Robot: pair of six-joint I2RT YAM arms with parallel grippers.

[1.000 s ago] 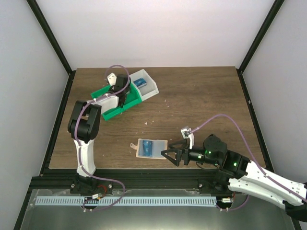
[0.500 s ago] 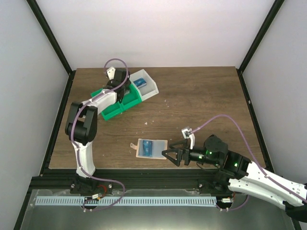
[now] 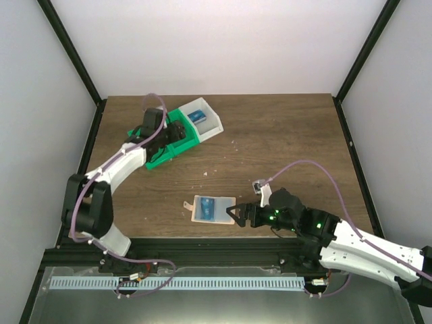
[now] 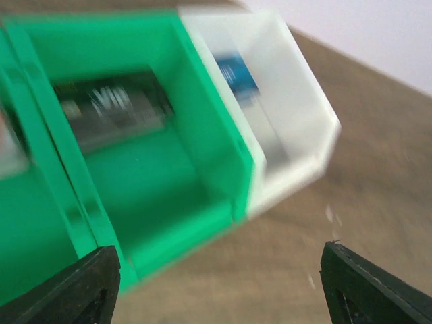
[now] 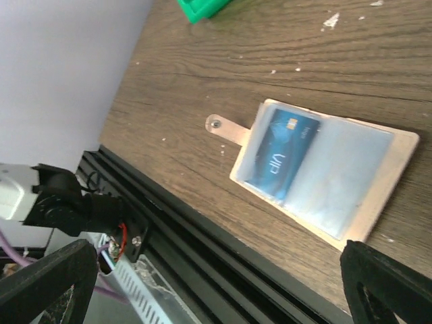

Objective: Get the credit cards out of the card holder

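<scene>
Right wrist view: the right gripper (image 5: 214, 287) stands wide open with nothing between its two dark fingertips, well above the dark brown wooden table (image 5: 351, 61). Just ahead of it lies the flat, pale blue-grey rectangular card holder (image 5: 341, 182) with tan edging, spread on the wood near the table's front edge, its small tan tab (image 5: 223, 127) pointing away from the gripper. One thin blue rectangular credit card (image 5: 280, 158) with light markings sits in the holder's far half, toward the tab.

At the far left of the table, the left gripper (image 4: 226, 290) is also open and holds nothing. It hangs just above the green plastic bin (image 4: 162, 196), which touches the white plastic bin (image 4: 297, 135) beside it. A second blue card (image 4: 236, 73) lies in the white bin. A dark, blurred item (image 4: 111, 108) lies in the green bin.
</scene>
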